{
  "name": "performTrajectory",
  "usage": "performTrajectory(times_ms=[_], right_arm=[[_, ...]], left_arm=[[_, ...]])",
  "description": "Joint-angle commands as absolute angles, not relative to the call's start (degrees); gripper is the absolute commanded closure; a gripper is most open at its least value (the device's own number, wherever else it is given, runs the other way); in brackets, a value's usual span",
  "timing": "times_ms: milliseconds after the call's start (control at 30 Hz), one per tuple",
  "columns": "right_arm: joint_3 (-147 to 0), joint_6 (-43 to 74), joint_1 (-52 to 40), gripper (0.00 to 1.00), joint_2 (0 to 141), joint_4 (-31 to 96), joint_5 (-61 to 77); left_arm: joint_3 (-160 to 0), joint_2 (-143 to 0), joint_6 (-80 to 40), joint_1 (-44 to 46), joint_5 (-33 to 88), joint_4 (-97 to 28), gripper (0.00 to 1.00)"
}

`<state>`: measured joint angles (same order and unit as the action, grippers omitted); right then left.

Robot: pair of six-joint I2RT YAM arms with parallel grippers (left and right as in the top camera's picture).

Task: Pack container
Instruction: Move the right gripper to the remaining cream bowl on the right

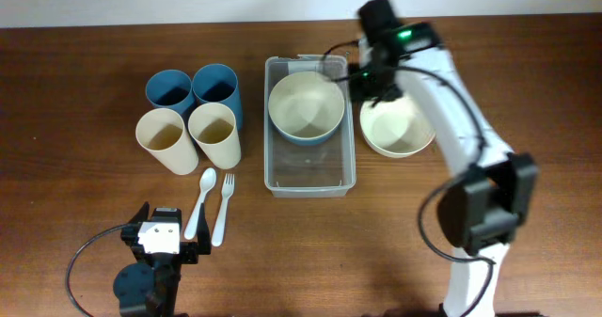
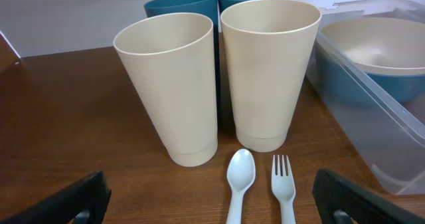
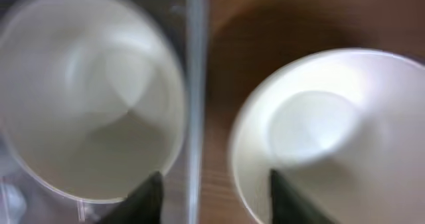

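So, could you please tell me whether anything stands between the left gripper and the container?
Yes. The spoon and fork lie side by side on the table just ahead of the open left gripper, across its line to the container at front right. The cream cups stand behind them, off that line.

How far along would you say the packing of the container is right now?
Done: the blue bowl sits in the container. In hand: nothing; the right gripper hangs open over the gap between it and the cream bowl. Left, probably: that bowl, four cups, spoon, fork.
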<state>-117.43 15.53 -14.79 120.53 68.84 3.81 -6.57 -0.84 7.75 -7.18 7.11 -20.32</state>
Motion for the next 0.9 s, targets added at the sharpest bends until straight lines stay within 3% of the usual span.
performTrajectory(times_ms=[0, 200, 400, 633, 767, 833, 867], right_arm=[[-119.7, 17.3, -8.7, 0.44, 115.4, 70.9, 1.8], [-114.7, 18.1, 2.0, 0.27, 118.7, 73.2, 2.0], [-108.5, 18.0, 3.8, 0.17, 122.1, 69.5, 3.2], [-98.7, 20.3, 3.5, 0.30, 122.7, 61.4, 3.2], [-94.6, 20.9, 3.5, 0.32, 122.7, 57.8, 3.2], [-92.8, 21.5, 3.4, 0.37, 122.7, 56.2, 3.4], [-92.1, 21.5, 3.4, 0.46, 122.7, 55.6, 3.8]], left_arm=[[-6.2, -0.4, 8.5, -7.0, 7.7, -20.3, 0.00], [-6.2, -0.4, 8.5, -7.0, 7.7, -20.3, 0.00], [-6.2, -0.4, 8.5, -7.0, 7.7, -20.3, 0.00], [-6.2, -0.4, 8.5, -7.0, 7.7, -20.3, 0.00], [-6.2, -0.4, 8.5, -7.0, 7.7, -20.3, 0.00], [-6.2, -0.4, 8.5, -7.0, 7.7, -20.3, 0.00], [-6.2, -0.4, 8.5, -7.0, 7.7, -20.3, 0.01]])
